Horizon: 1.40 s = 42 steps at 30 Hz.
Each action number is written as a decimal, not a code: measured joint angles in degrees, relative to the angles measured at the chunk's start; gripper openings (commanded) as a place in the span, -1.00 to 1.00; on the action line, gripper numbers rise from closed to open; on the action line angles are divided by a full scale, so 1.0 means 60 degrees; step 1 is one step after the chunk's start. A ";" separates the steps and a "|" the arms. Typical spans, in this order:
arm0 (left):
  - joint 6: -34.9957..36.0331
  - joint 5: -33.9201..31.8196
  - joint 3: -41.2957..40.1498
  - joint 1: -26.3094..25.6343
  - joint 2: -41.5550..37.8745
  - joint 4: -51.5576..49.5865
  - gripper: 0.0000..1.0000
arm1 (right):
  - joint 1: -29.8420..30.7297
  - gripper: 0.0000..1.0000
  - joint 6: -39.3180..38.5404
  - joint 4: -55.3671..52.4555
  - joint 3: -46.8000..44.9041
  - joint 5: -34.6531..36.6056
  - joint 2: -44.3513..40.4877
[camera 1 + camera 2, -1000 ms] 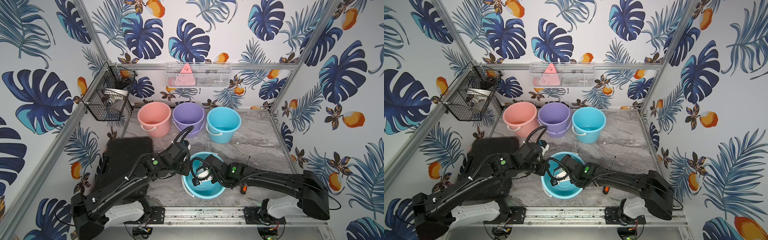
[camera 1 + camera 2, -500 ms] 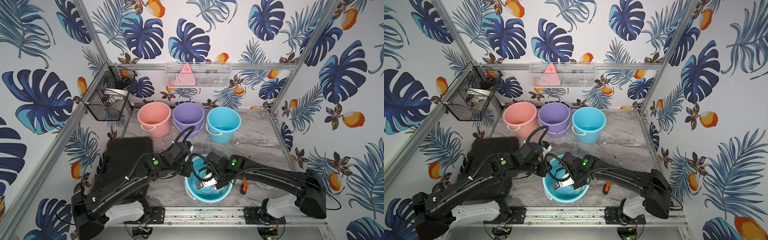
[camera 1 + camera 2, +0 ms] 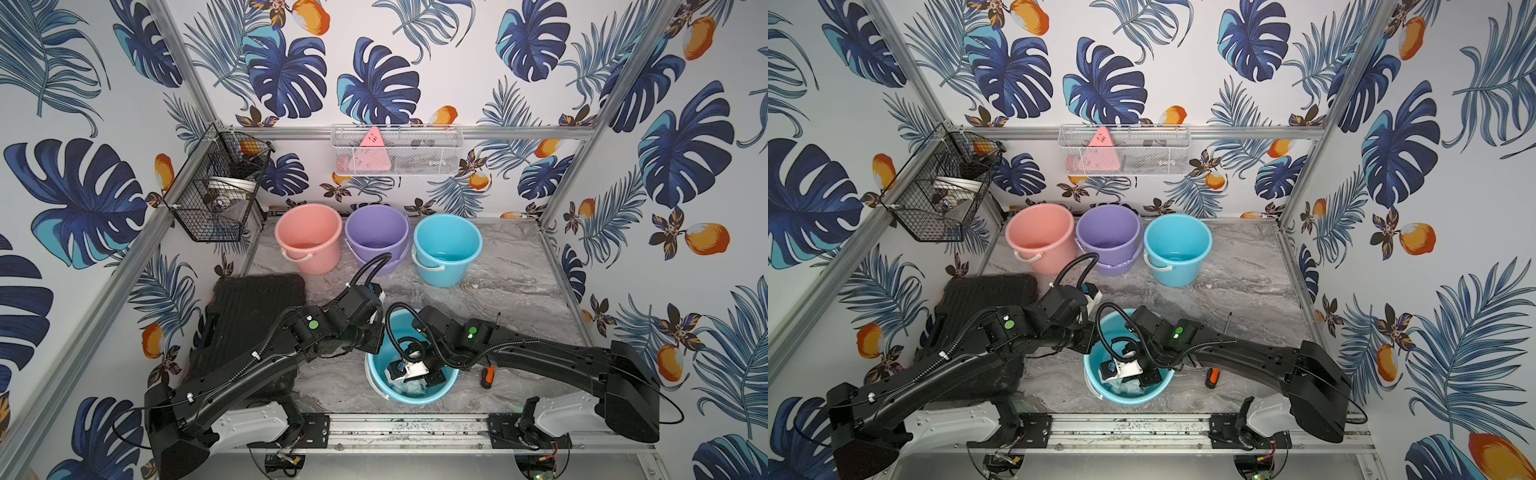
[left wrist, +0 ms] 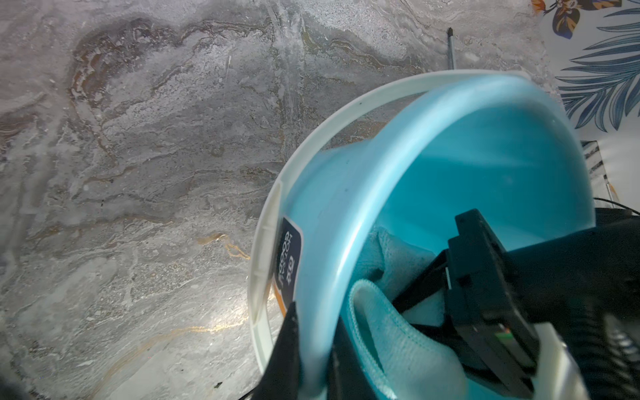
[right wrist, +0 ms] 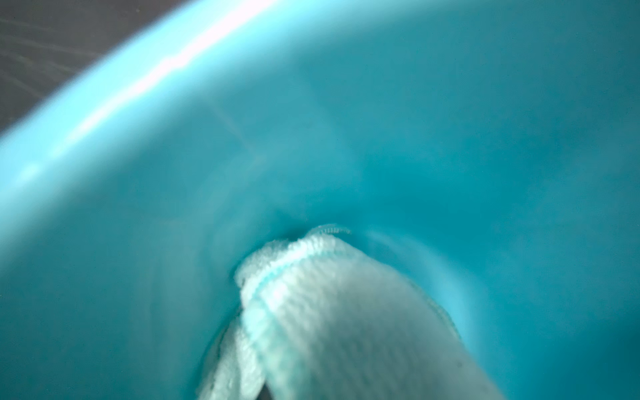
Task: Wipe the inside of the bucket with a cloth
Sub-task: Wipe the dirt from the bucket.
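A light blue bucket stands near the table's front edge, with a white handle folded down along its outside. My left gripper is shut on the bucket's rim at its left side, one finger outside the wall and one inside. My right gripper reaches down inside the bucket, shut on the pale mint cloth. The cloth is pressed against the inner wall near the bottom and hides the right fingertips.
A pink bucket, a purple bucket and another blue bucket stand in a row at the back. A black case lies on the left. An orange-handled screwdriver lies right of the held bucket. A wire basket hangs on the left wall.
My right gripper has swept the cloth from the middle of the bucket toward its near side. The bucket has shifted slightly. The left gripper still holds the rim.
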 measured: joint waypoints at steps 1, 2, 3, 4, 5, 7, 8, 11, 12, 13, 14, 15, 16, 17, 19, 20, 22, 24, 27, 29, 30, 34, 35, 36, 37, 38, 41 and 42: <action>-0.0022 -0.0040 -0.0007 0.0000 -0.0004 0.0004 -1.00 | 0.0000 -1.00 0.0087 0.0310 -0.0080 0.0076 -0.0113; -0.0029 -0.0044 -0.0025 -0.0004 -0.0011 0.0018 -1.00 | 0.0000 -1.00 0.0189 0.0579 -0.0127 0.0200 -0.0219; -0.0033 -0.0051 -0.0044 -0.0007 -0.0015 0.0025 -1.00 | 0.0000 -1.00 0.0189 0.0831 -0.0157 0.0350 -0.0346; -0.0073 -0.0058 -0.0047 -0.0011 -0.0015 0.0025 -1.00 | 0.0000 -1.00 0.0208 0.1086 -0.0171 0.0554 -0.0499; -0.0098 -0.0062 -0.0051 -0.0011 -0.0018 0.0025 -1.00 | 0.0000 -1.00 0.0208 0.1290 -0.0175 0.0732 -0.0627; -0.0135 -0.0073 -0.0062 -0.0007 -0.0018 0.0029 -1.00 | 0.0000 -1.00 0.0204 0.1625 -0.0178 0.1195 -0.0922; -0.0135 -0.0073 -0.0062 -0.0011 -0.0018 0.0033 -1.00 | 0.0000 -1.00 0.0197 0.1756 -0.0178 0.1410 -0.1056; -0.0135 -0.0073 -0.0062 -0.0011 -0.0018 0.0051 -1.00 | 0.0000 -1.00 0.0062 0.1942 -0.0127 0.2095 -0.1457; -0.0135 -0.0073 -0.0062 -0.0011 -0.0018 0.0055 -1.00 | 0.0007 -1.00 -0.0055 0.1960 -0.0084 0.2353 -0.1596; -0.0135 -0.0073 -0.0062 -0.0011 -0.0018 0.0055 -1.00 | 0.0025 -1.00 -0.0153 0.1971 -0.0033 0.2612 -0.1712; -0.0135 -0.0073 -0.0062 -0.0011 -0.0018 0.0055 -1.00 | 0.0047 -1.00 -0.0270 0.1971 0.0025 0.2849 -0.1821; -0.0135 -0.0073 -0.0062 -0.0011 -0.0018 0.0055 -1.00 | 0.0073 -1.00 -0.0408 0.1971 0.0084 0.3089 -0.1920; -0.0135 -0.0076 -0.0062 -0.0011 -0.0018 0.0055 -1.00 | 0.0109 -1.00 -0.0605 0.1971 0.0135 0.3366 -0.2022; -0.0135 -0.0076 -0.0062 -0.0011 -0.0018 0.0055 -1.00 | 0.0157 -1.00 -0.0772 0.1971 0.0171 0.3657 -0.2106; -0.0135 -0.0080 -0.0062 -0.0018 -0.0018 0.0055 -1.00 | 0.0270 -1.00 -0.1224 0.1974 0.0215 0.4277 -0.2233; -0.0135 -0.0080 -0.0062 -0.0018 -0.0018 0.0055 -1.00 | 0.0328 -1.00 -0.1457 0.1996 0.0215 0.4572 -0.2259; -0.0135 -0.0080 -0.0062 -0.0018 -0.0018 0.0058 -1.00 | 0.0459 -1.00 -0.2011 0.2106 0.0146 0.5253 -0.2269; -0.0138 -0.0084 -0.0062 -0.0018 -0.0015 0.0073 -1.00 | 0.0543 -1.00 -0.2594 0.2357 -0.0069 0.5763 -0.2248; -0.0160 -0.0113 -0.0062 -0.0025 0.0000 0.0117 -1.00 | 0.0678 -1.00 -0.3541 0.2929 -0.0608 0.6320 -0.2073; -0.0160 -0.0127 -0.0062 -0.0025 0.0004 0.0127 -1.00 | 0.0710 -1.00 -0.4116 0.3311 -0.0929 0.6543 -0.1829; -0.0164 -0.0146 -0.0062 -0.0025 0.0004 0.0127 -1.00 | 0.0707 -1.00 -0.4353 0.3515 -0.1064 0.6655 -0.1665; -0.0164 -0.0189 -0.0062 -0.0040 0.0000 0.0146 -1.00 | 0.0725 -1.00 -0.4830 0.4062 -0.1355 0.6834 -0.0962; -0.0164 -0.0193 -0.0062 -0.0044 -0.0004 0.0149 -1.00 | 0.0729 -1.00 -0.4874 0.4171 -0.1406 0.6889 -0.0769; -0.0164 -0.0193 -0.0062 -0.0047 -0.0007 0.0149 -1.00 | 0.0736 -1.00 -0.4878 0.4313 -0.1472 0.6918 -0.0557; -0.0164 -0.0193 -0.0062 -0.0051 -0.0015 0.0149 -1.00 | 0.0736 -1.00 -0.4874 0.4433 -0.1534 0.6925 -0.0390; -0.0164 -0.0197 -0.0062 -0.0055 -0.0022 0.0149 -1.00 | 0.0736 -1.00 -0.4867 0.4557 -0.1606 0.6921 -0.0197; -0.0160 -0.0197 -0.0062 -0.0058 -0.0033 0.0146 -1.00 | 0.0736 -1.00 -0.4779 0.4798 -0.1792 0.6918 0.0386; -0.0160 -0.0193 -0.0062 -0.0058 -0.0033 0.0131 -1.00 | 0.0736 -1.00 -0.4623 0.4856 -0.1832 0.6910 0.0565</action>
